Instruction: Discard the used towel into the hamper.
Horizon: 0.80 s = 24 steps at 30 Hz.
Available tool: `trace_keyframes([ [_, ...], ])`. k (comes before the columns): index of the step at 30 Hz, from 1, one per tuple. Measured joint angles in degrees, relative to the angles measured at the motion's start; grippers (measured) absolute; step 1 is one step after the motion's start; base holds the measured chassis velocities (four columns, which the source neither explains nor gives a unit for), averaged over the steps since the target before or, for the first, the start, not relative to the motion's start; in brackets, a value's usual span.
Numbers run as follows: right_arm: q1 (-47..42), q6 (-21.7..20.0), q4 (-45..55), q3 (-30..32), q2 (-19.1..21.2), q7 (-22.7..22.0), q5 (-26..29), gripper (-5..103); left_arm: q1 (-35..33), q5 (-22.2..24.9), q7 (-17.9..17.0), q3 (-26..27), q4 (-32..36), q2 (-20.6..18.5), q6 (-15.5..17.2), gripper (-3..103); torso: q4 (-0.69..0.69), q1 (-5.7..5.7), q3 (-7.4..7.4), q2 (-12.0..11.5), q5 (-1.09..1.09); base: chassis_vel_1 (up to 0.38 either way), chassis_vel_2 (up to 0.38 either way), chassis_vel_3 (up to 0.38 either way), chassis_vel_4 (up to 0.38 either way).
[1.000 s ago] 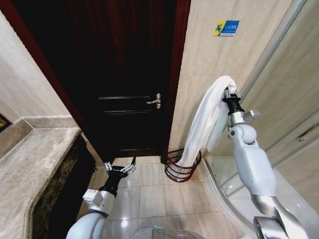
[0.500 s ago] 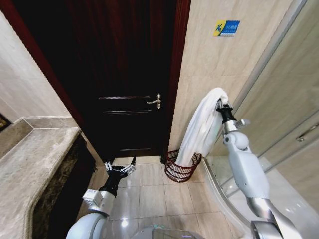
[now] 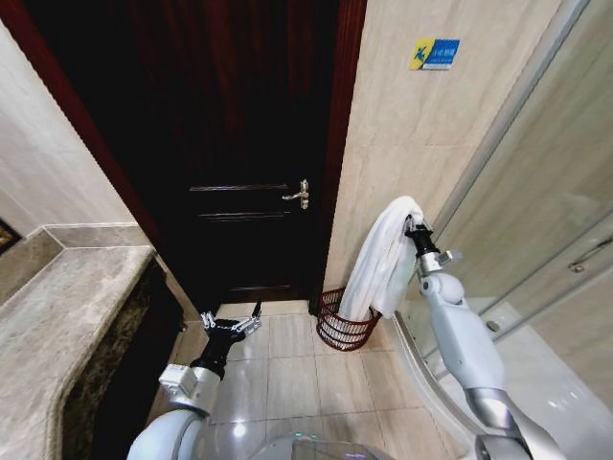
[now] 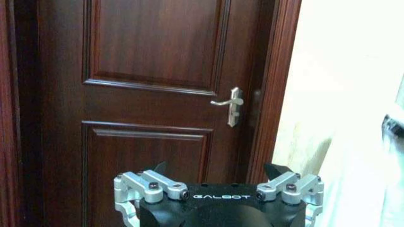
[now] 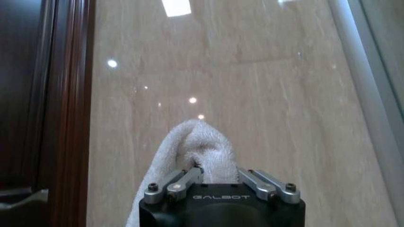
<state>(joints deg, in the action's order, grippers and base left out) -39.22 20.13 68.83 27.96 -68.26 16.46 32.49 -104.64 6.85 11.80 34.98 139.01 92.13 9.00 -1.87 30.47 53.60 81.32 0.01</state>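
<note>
We see the door (image 3: 239, 144) behind. The towel (image 3: 378, 264) hangs limp from the right tool (image 3: 410, 228), which is clamped on its top fold; its tail dips into the hamper (image 3: 347, 321). We judge it soft and light: grip bunched cloth. The left tool (image 3: 230, 324) idles low, spread wide.
</note>
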Motion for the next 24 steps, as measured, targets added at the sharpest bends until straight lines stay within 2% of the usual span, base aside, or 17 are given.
trace_keyframes([
  [12, 2.2, 8.3, -13.8, -1.0, -3.4, 2.8, -1.0, 12, 0.0, 0.0, 0.0, 0.0, 0.0, 0.0, 0.0, 100, 0.00, 0.00, 0.00, 0.0, -0.01, 0.000, 0.000, 0.000, 0.000],
  [24, 3.4, 13.4, -23.9, -1.3, -6.2, 5.5, -2.3, 12, 0.0, 0.0, 0.0, 0.0, 0.0, 0.0, 0.0, 100, 0.00, 0.00, 0.00, 0.0, 0.00, 0.000, 0.000, 0.000, 0.000],
])
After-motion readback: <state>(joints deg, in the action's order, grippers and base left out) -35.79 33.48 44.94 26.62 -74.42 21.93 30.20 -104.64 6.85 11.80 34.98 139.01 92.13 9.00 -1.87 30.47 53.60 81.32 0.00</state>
